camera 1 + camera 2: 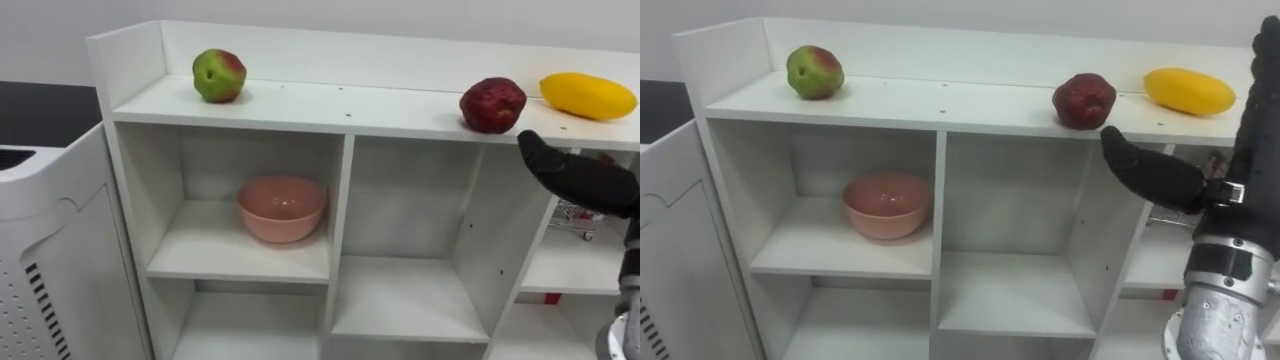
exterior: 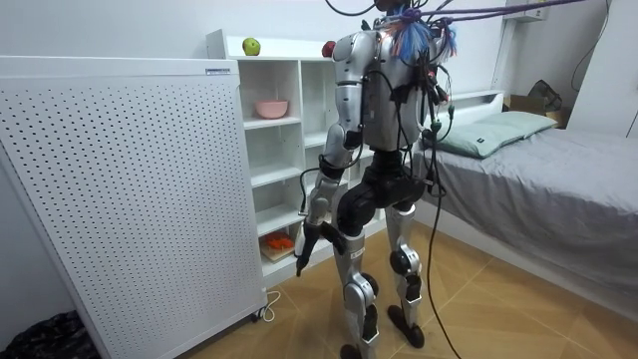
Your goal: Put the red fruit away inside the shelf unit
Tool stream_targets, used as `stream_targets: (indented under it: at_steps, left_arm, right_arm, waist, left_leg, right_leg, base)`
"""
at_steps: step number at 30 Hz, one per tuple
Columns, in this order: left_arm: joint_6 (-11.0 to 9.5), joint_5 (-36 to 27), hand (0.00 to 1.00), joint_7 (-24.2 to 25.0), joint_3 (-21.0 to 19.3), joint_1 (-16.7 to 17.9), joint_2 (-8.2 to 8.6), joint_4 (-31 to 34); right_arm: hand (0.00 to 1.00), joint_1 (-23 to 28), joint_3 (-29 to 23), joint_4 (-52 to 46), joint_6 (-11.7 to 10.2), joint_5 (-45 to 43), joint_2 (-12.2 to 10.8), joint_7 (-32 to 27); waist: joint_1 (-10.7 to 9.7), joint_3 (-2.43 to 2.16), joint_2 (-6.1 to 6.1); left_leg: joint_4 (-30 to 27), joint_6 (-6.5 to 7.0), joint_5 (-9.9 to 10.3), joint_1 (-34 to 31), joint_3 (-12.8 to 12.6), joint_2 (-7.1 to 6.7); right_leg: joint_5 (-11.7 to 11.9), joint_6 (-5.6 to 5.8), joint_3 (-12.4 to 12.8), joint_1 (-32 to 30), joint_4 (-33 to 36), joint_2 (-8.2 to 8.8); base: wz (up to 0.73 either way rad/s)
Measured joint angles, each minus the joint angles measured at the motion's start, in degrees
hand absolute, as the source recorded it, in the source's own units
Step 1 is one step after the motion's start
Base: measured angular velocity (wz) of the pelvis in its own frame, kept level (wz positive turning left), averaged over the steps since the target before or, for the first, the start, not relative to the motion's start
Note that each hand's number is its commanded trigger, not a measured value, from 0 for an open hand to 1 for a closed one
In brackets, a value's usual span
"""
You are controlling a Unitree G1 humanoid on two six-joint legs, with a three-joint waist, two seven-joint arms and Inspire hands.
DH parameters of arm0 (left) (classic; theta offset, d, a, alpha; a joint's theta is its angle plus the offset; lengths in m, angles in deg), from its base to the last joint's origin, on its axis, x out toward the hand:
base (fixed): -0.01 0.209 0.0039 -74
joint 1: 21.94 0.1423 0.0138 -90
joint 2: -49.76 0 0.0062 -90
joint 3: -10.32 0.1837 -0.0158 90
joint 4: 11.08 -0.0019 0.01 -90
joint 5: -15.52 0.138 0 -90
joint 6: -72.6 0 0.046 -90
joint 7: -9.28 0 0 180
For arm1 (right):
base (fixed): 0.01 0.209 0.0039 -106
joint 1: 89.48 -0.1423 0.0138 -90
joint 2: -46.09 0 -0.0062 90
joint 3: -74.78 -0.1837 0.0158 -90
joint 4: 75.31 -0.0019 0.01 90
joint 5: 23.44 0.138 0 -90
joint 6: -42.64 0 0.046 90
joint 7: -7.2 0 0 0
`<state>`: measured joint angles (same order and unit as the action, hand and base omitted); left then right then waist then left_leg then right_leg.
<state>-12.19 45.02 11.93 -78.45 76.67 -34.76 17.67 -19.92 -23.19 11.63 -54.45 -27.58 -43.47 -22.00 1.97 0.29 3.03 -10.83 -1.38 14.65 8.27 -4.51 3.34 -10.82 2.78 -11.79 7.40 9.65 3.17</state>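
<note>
On top of the white closet [image 1: 330,105] lie a green-red apple [image 1: 219,75] at the left, a dark red fruit [image 1: 492,104] further right and a yellow mango [image 1: 588,95] at the far right. My right hand [image 1: 1155,175], black, is raised in front of the closet just below and right of the dark red fruit. It is open, thumb out to the left and fingers up, and holds nothing. My left hand [image 2: 307,249] hangs open at my side, empty. I stand upright facing the closet.
A pink bowl [image 1: 282,207] sits in the upper left compartment. The middle compartments are bare. A small wire basket [image 1: 575,215] stands in the right compartment. A white perforated cabinet [image 2: 120,189] flanks the closet on my left. A bed [image 2: 538,170] stands on my right.
</note>
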Motion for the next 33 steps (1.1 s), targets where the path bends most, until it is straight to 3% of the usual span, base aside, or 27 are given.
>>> stream_targets:
  at_steps: [10,20,25,33]
  left_arm:
    - [-0.1,-0.5,0.00,0.9,0.0,-0.5,-0.66,2.4]
    - [0.1,-0.5,0.00,2.0,-2.3,-0.3,-0.94,4.4]
    - [1.1,-0.2,0.00,2.0,-2.2,-0.3,-1.00,5.6]
    - [2.1,0.0,0.00,2.9,-2.2,-0.4,-2.94,5.8]
  right_arm:
    - [0.00,-0.7,0.0,0.1,1.0,6.0,1.4,2.3]
    - [0.00,-2.1,0.1,2.8,4.1,8.2,3.0,5.2]
    - [0.00,-4.3,0.5,7.2,6.3,8.1,5.1,6.4]
    - [0.00,-7.8,0.6,11.5,8.4,8.2,6.6,10.4]
  waist:
    - [0.1,0.00,0.00]
    - [0.5,-0.03,-0.04]
    - [1.1,-0.08,0.02]
    - [1.2,-0.33,0.41]
  left_leg:
    - [0.0,0.00,0.0,0.1,0.0,0.00]
    - [0.0,0.00,0.0,-0.3,0.0,0.00]
    - [0.0,0.00,0.0,-0.6,0.3,0.01]
    - [0.1,0.00,0.0,-0.6,1.6,0.00]
  right_leg:
    - [0.0,0.00,0.1,0.0,0.0,0.00]
    - [0.0,0.00,0.2,-0.6,0.0,-0.03]
    - [0.0,0.00,0.2,-0.8,0.1,-0.07]
    - [0.0,0.00,0.4,-0.8,0.2,-0.17]
  base:
    - [0.00]
    - [0.00]
    - [0.00]
    - [0.02]
